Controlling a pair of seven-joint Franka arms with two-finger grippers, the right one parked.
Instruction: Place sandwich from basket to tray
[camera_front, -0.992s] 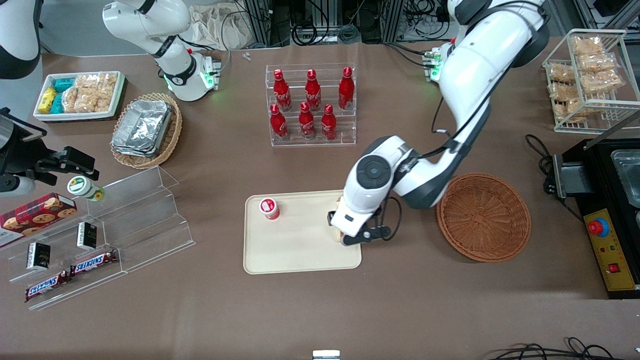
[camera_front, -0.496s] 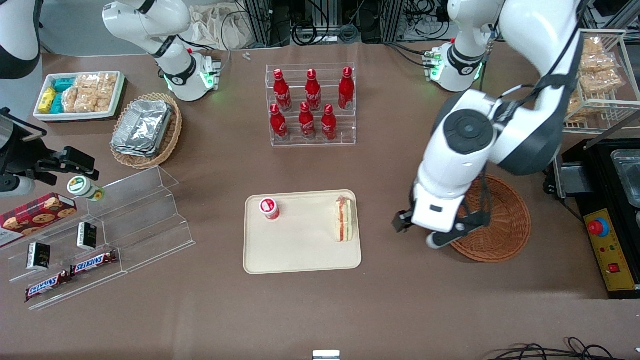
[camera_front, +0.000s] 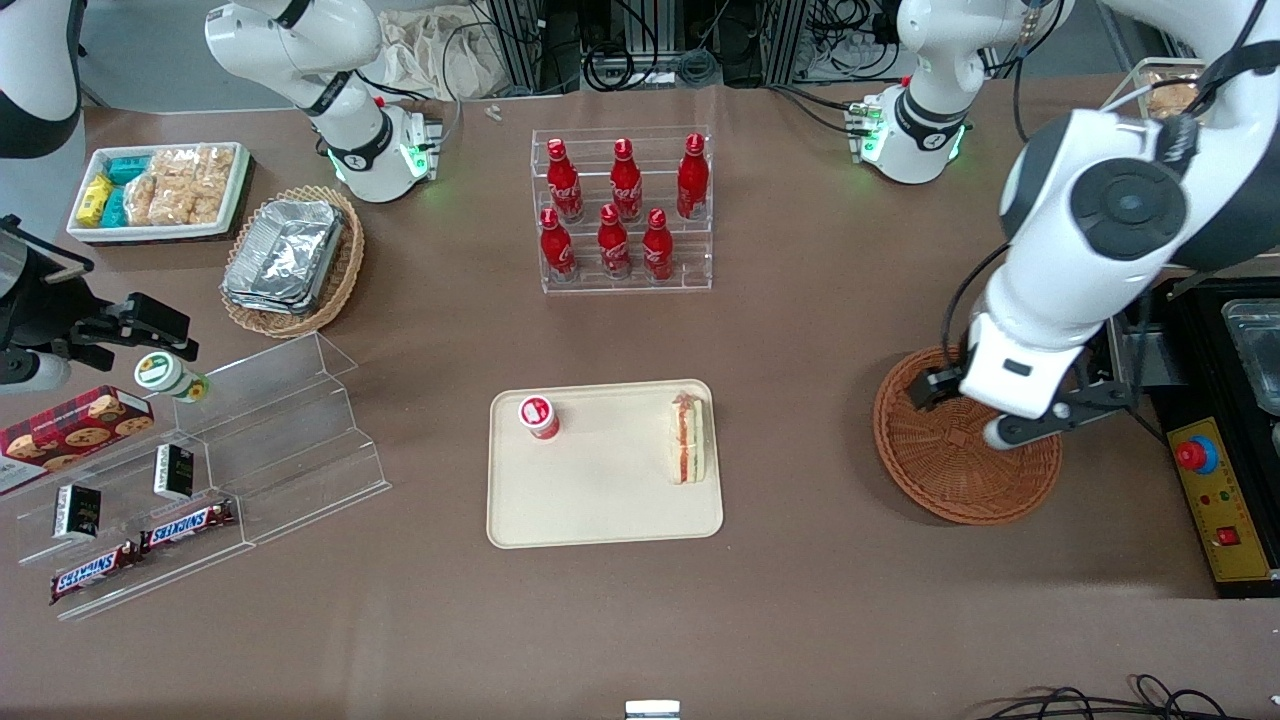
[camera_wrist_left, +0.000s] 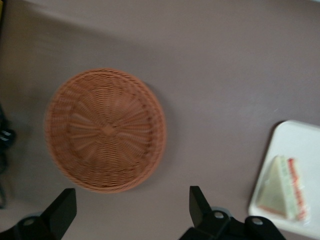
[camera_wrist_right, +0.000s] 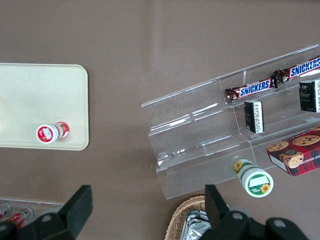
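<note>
The sandwich (camera_front: 690, 442) stands on its edge on the cream tray (camera_front: 600, 505), at the tray's end nearest the basket, its red and green filling showing. It also shows in the left wrist view as the sandwich (camera_wrist_left: 285, 187) on the tray (camera_wrist_left: 300, 142). The round reddish-brown basket (camera_front: 950, 480) is empty and lies toward the working arm's end of the table. My gripper (camera_front: 962, 412) hangs above the basket, open with nothing between its fingers. In the wrist view the gripper (camera_wrist_left: 130, 210) frames bare table beside the basket (camera_wrist_left: 105, 130).
A small red-capped bottle (camera_front: 538, 416) stands on the tray. A rack of red cola bottles (camera_front: 622, 210) is farther from the camera. A black unit with a red button (camera_front: 1198, 455) borders the basket. A wire rack of snacks (camera_front: 1180, 150) stands beside the arm.
One second ago my gripper was at the sandwich on the tray. It has let go, risen and swung away to above the basket; the sandwich stays on the tray.
</note>
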